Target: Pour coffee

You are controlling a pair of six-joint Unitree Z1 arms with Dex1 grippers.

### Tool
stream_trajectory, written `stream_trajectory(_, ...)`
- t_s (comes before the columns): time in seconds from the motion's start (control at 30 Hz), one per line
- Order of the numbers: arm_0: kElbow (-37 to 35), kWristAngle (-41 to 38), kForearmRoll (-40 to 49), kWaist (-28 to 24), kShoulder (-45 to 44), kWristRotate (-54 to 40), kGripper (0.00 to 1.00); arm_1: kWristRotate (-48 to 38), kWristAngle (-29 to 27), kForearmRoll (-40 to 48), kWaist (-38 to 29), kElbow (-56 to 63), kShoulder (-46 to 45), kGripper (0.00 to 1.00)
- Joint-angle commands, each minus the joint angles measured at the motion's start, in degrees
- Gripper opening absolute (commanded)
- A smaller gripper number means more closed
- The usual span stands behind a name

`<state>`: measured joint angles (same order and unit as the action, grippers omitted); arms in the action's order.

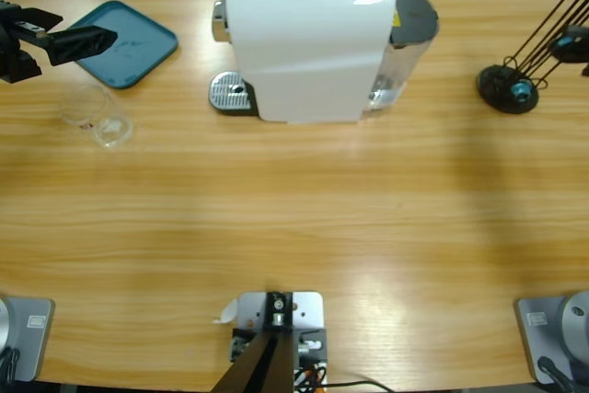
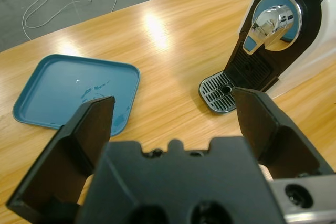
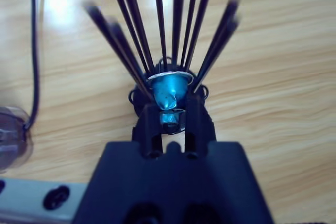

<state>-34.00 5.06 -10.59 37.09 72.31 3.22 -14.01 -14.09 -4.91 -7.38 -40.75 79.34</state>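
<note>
Above the bench, high view: left hand (image 1: 87, 41) at the left edge, over the near rim of a teal tray (image 1: 138, 39). Clear glass (image 1: 97, 117) upright just in front of the tray, apart from the hand; cannot tell whether any coffee lies in it. White coffee machine (image 1: 304, 43) at rear centre, its drip grate (image 1: 230, 94) to the left. Black wire stand (image 1: 506, 89) far right, blue capsule (image 1: 522, 91) at its base.

Left wrist view: hand (image 2: 173, 100) spread wide, holding nothing; tray (image 2: 79, 90) and grate (image 2: 220, 93) beyond, chrome spout (image 2: 268, 22) above the grate.

Right wrist view: right hand (image 3: 169, 114) close against the stand (image 3: 157, 24), capsule (image 3: 169, 88) directly ahead; grip state cannot be told.
</note>
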Motion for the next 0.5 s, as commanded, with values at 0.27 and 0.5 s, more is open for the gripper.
stream_trajectory(0.27, 2.2, 0.2, -1.5, 0.7, 1.6, 0.2, 0.977, 2.0, -2.3, -24.0, -0.5, -22.4, -11.5, 0.000)
stream_trajectory(0.5, 2.2, -1.0, -1.9, 1.1, 2.0, 0.2, 0.977, 21.5, 11.2, -27.8, -15.1, -24.5, -14.8, 0.000)
